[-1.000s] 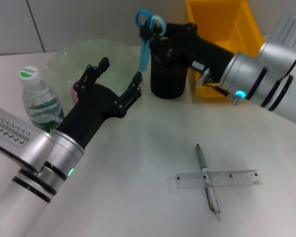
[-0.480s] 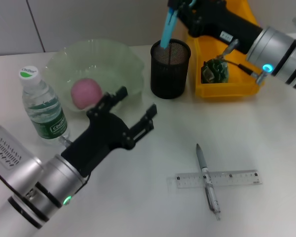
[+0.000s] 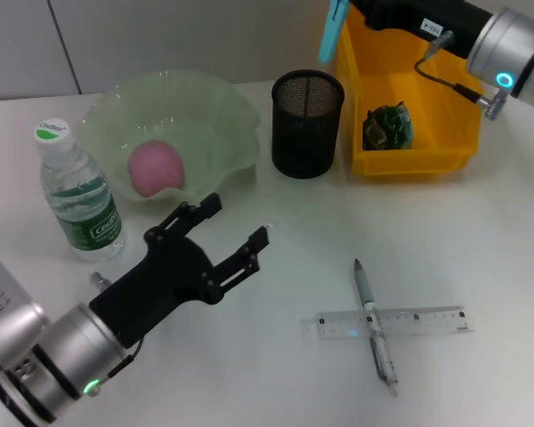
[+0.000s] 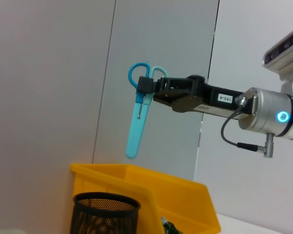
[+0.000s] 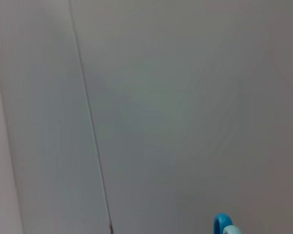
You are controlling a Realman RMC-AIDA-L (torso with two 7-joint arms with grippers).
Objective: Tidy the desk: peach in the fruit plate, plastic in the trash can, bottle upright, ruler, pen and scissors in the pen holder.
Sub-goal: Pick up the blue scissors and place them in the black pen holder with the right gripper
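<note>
My right gripper [image 3: 354,9] is shut on the blue scissors [image 3: 333,28] at the top edge of the head view, and holds them by the handles. In the left wrist view the scissors [image 4: 138,114] hang blades down from the right gripper [image 4: 154,89], high above the black mesh pen holder [image 4: 105,214]. Open and holding nothing, my left gripper [image 3: 238,218] hovers over the desk [image 3: 481,249] in front of the fruit plate [image 3: 222,98]. The pink peach [image 3: 156,167] lies in that plate. The bottle [image 3: 76,191] stands upright at the left. The pen [image 3: 372,325] lies across the ruler [image 3: 427,318].
The pen holder [image 3: 307,124] stands between the plate and the yellow trash can [image 3: 400,165], which holds a crumpled green piece of plastic [image 3: 387,127]. A grey wall closes off the back. The right wrist view shows only wall and a bit of scissor handle [image 5: 222,225].
The right gripper has risen and moved right with the scissors, away from the pen holder's mouth. The left arm has drawn back from the fruit plate toward the near left, still open.
</note>
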